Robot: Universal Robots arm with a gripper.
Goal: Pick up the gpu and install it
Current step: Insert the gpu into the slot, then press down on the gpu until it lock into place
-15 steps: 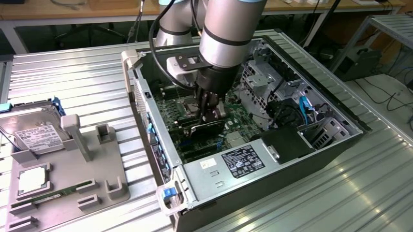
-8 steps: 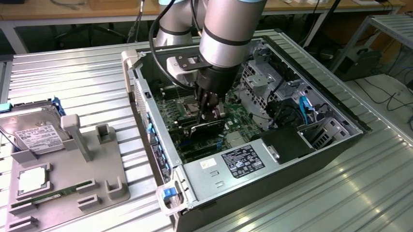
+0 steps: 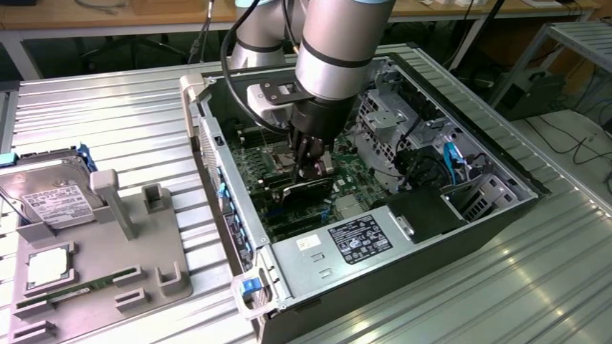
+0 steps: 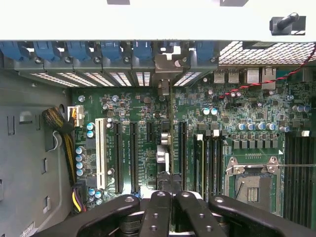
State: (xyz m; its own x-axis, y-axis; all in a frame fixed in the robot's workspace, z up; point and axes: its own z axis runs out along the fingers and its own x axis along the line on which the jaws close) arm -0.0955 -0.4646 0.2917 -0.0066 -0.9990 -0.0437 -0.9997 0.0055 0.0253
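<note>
Black end effector point(image 4: 165, 207) fingers point(image 4: 156, 213), closest to the wrist camera, pinch the gpu point(image 4: 165, 148) edge-on. It stands upright over the green motherboard point(image 4: 133, 123) inside the open computer case point(image 3: 316, 269) on the counter point(image 3: 115, 115).

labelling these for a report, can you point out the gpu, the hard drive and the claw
gpu point(image 3: 304, 190), exterior view, dark face below the claw
hard drive point(image 3: 50, 201), exterior view, white label
claw point(image 3: 314, 170), exterior view, between its fingertips
</note>
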